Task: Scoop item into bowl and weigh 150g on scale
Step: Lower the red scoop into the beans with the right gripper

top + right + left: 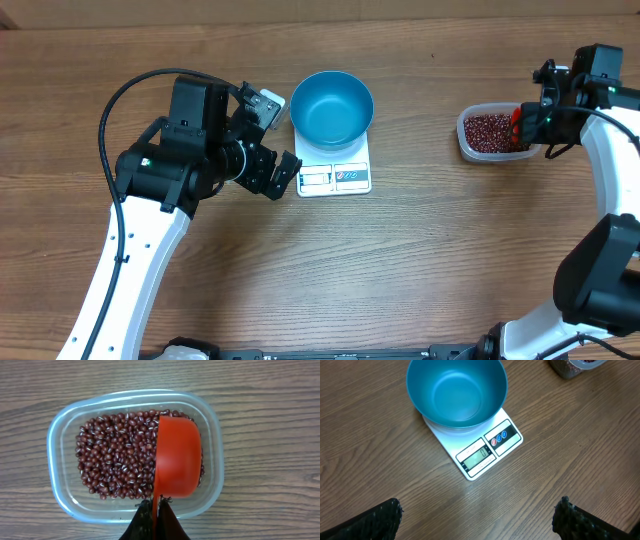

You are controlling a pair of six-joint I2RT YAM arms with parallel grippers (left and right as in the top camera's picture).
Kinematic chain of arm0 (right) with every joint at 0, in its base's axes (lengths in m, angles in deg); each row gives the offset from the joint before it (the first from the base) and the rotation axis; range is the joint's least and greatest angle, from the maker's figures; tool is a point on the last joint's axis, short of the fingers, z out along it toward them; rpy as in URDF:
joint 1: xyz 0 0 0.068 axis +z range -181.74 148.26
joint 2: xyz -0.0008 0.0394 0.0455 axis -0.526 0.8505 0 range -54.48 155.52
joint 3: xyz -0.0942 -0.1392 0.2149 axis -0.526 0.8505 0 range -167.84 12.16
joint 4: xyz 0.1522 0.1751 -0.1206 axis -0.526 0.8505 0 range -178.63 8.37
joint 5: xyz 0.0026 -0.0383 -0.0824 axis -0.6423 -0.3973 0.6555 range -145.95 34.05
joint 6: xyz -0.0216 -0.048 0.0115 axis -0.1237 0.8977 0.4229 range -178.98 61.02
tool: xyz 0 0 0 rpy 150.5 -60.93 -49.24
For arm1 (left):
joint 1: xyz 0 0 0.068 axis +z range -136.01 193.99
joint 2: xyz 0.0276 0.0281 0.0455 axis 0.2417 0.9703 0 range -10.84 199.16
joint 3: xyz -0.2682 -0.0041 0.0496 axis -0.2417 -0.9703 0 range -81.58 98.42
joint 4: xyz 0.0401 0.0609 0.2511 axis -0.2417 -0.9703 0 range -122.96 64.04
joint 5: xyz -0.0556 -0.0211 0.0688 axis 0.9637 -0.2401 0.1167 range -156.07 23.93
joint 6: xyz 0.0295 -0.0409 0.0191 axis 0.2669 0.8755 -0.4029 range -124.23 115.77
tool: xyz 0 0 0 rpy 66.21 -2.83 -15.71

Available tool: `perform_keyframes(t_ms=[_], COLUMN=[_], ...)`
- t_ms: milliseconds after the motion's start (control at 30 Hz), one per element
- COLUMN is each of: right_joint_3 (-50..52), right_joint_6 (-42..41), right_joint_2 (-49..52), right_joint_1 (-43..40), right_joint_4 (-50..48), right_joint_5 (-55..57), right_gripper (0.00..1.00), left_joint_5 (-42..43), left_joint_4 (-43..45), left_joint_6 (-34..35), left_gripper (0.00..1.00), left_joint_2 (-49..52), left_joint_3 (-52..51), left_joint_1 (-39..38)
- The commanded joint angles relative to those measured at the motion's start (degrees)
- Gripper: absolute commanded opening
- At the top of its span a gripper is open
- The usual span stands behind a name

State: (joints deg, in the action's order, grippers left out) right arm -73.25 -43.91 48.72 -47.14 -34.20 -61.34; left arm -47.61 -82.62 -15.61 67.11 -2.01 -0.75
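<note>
A wooden desk (400, 270) is shown from above, with a robot arm at each side. On the right, a clear plastic tub (57, 440) holds the item, a loose layer of small dark red-brown beans (112, 457). The right claw (155, 512) is clamped tight on the handle of a red-orange scoop (177, 457). The scoop is held over one half of the tub with its domed back facing the camera. Whether its rim touches the beans cannot be told.

Well apart, at mid-desk, an empty blue bowl (333, 105) sits on a small white scale (335, 180). The display is lit, and it reads zero. The left claw (477, 517) is spread fully wide, holds nothing, and hovers just beside the scale.

The step in hand is judged to be the first scoop. It is best done with the scoop's lip driven low into the uncovered beans beside it. The scoop is then rolled mouth-up before lifting, so that nothing is spilled on the way to the bowl. A modest load is advised, so that the target weight is approached gradually.
</note>
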Motion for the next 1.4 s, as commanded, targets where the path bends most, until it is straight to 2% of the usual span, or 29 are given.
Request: perform_keyframes(t_ms=[0,400,1367], right_joint_3=[-0.07,-0.07,-0.07], right_joint_6=[0.46,0.42,-0.09], right_joint_2=[1.42,5.16,10.34], right_joint_1=[-0.33,-0.33,-0.44], right_joint_4=[-0.37,-0.35,3.93], right_joint_5=[1.31,2.25,-21.94], right_gripper=[0.04,0.04,0.04], left_joint_5=[0.42,0.42,0.42], left_joint_4=[-0.09,-0.09,-0.09], left_joint_6=[-0.85,-0.85,-0.85], left_gripper=[1.00,1.00,1.00], left_joint_2=[0.42,0.42,0.42], left_joint_3=[0.83,0.83,0.83], left_joint_1=[0.11,0.11,0.09])
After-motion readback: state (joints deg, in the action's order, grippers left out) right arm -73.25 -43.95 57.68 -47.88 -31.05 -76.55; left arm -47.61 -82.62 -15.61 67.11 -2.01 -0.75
